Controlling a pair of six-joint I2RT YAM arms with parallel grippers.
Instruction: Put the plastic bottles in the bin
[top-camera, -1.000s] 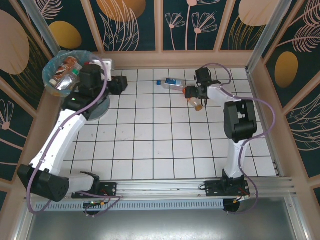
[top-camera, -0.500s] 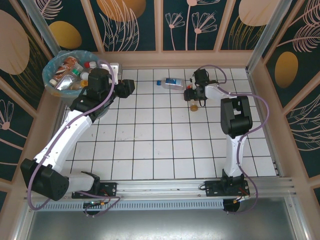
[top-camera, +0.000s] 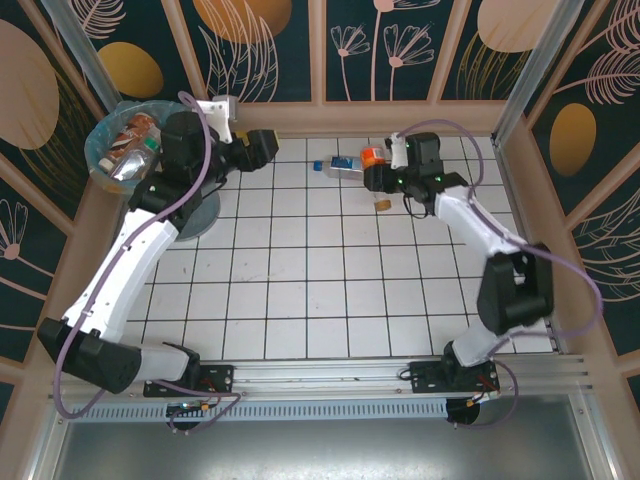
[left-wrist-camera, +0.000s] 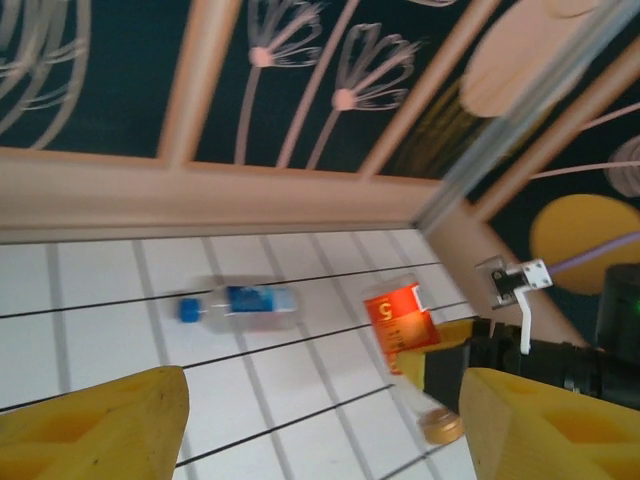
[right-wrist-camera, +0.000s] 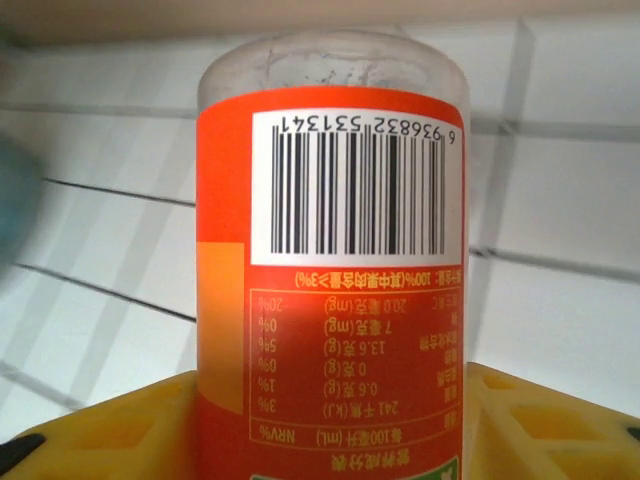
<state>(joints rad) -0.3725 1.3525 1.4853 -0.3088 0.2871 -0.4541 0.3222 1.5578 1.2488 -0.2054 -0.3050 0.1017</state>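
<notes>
Left gripper (top-camera: 262, 148): up at the far edge of the white tiled table (top-camera: 320, 290), to the right of the bin (top-camera: 93, 150). Jaws wide; nothing between the yellow fingers (left-wrist-camera: 100, 425) in the left wrist view.

Right gripper (top-camera: 375, 172): at the far middle of the table, clamped on the orange-labelled bottle (top-camera: 372, 157). Right wrist view: yellow pads (right-wrist-camera: 520, 420) against both sides of the label, barcode toward the camera.

Orange-labelled bottle: tilted, clear base end uppermost, brownish cap (top-camera: 383, 205) down toward the tiles. Cannot tell whether the cap touches the table.

Blue-labelled bottle (top-camera: 342, 165): loose on its side on the tiles near the far wall, blue cap pointing left. Just beside the right gripper, on its left; apart from the left gripper.

Bin: far left corner, lined with a light-blue bag. Holds several bottles (top-camera: 130, 150), red and orange labels among them.
</notes>
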